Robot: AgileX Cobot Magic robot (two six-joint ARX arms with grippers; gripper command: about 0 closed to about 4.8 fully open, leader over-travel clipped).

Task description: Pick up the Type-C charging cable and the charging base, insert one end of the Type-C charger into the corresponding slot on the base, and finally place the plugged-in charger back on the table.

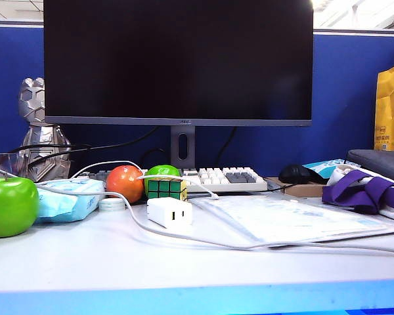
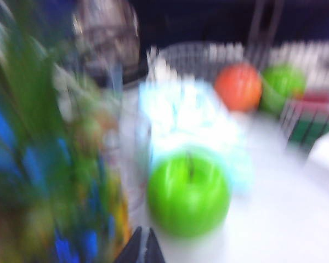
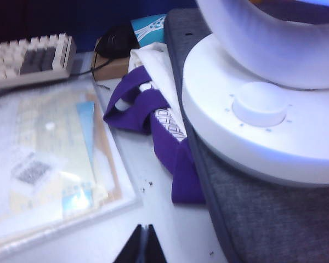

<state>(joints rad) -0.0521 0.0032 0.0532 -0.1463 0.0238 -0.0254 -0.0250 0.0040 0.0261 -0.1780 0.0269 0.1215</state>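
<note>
Exterior view: your task is unstarted.
Charging base (image 1: 169, 212) and Type-C charging cable (image 1: 203, 240) lie unplugged on the counter (image 1: 85, 262); left claw (image 2: 141, 246) and right claw (image 3: 141, 245) are pressed together, empty.

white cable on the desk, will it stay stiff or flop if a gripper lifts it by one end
The white cable is thin and lies in loose curves across the table, so it will probably droop and trail. It passes close by the charging base, so a pull might nudge that. Both grippers, left and right, are shut and away from it.
</note>
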